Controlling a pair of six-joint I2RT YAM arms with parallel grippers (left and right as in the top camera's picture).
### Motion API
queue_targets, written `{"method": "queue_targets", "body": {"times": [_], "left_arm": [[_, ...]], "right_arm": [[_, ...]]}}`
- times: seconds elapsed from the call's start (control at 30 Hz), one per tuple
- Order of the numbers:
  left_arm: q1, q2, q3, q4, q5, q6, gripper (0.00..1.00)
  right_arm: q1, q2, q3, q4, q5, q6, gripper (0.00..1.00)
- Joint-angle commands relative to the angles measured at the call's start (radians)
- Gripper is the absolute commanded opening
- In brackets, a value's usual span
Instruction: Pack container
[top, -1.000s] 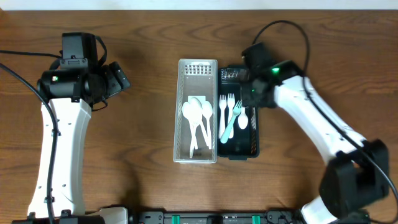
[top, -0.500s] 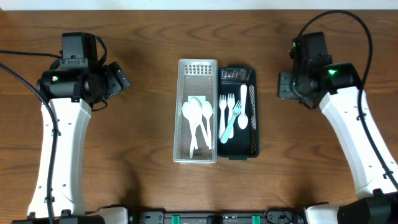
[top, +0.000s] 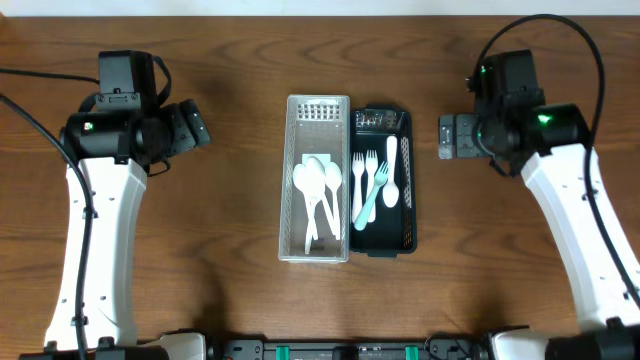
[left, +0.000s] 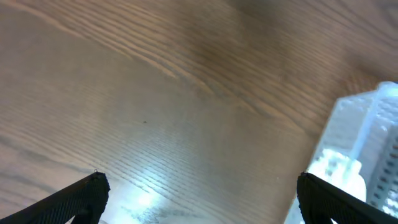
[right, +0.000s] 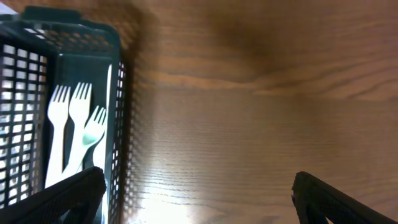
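Now | left tool (top: 193, 127), right tool (top: 446, 137) spread | right apart from black basket (top: 411, 215)

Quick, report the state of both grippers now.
Left gripper: open, holding nothing.
Right gripper: open, holding nothing.

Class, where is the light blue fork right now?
In the overhead view, the light blue fork lies in the dark basket at table centre, slanted between the white forks and the white spoon.
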Motion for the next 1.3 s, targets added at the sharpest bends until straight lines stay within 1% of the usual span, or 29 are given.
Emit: {"method": "queue_targets", "body": {"times": [0.0, 0.13, 0.27, 0.37, 0.5, 0.57, 0.63, 0.77, 0.87, 0.97, 1.27], "left_arm": [[-0.011, -0.026, -0.006, -0.006, 0.050, 0.061, 0.98], [-0.043, -0.081, -0.047, -0.001, 0.047, 0.065, 0.98], [-0.077, -0.180, -0.138, 0.044, 0.035, 0.069, 0.98], [-0.095, -0.269, -0.224, 0.082, 0.035, 0.069, 0.98], [-0.111, -0.402, -0.353, 0.145, 0.036, 0.072, 0.98], [-0.116, -0.473, -0.414, 0.160, 0.036, 0.072, 0.97], [-0.117, -0.538, -0.465, 0.161, 0.037, 0.072, 0.98], [-0.117, -0.673, -0.544, 0.192, 0.039, 0.080, 0.98], [-0.117, -0.750, -0.583, 0.222, 0.039, 0.104, 0.98], [-0.117, -0.776, -0.603, 0.230, 0.034, 0.106, 0.98], [-0.117, -0.766, -0.620, 0.239, 0.035, 0.106, 0.98]], "right_arm": [[-0.003, -0.092, 0.015, -0.010, -0.012, -0.045, 0.99], [-0.003, -0.175, 0.001, -0.030, -0.035, -0.066, 0.99], [-0.002, -0.254, -0.042, -0.067, -0.039, -0.072, 0.99], [0.012, -0.322, -0.122, -0.071, -0.064, -0.072, 0.99], [0.054, -0.433, -0.270, -0.071, -0.079, -0.072, 0.99], [0.082, -0.501, -0.356, -0.062, -0.102, -0.072, 0.99], [0.111, -0.568, -0.426, -0.034, -0.108, -0.072, 0.99], [0.165, -0.716, -0.503, 0.018, -0.093, -0.155, 0.99], [0.172, -0.798, -0.544, 0.019, -0.075, -0.165, 0.99], [0.172, -0.831, -0.562, 0.026, -0.079, -0.165, 0.99], [0.172, -0.829, -0.566, 0.026, -0.121, -0.165, 0.99]]}}
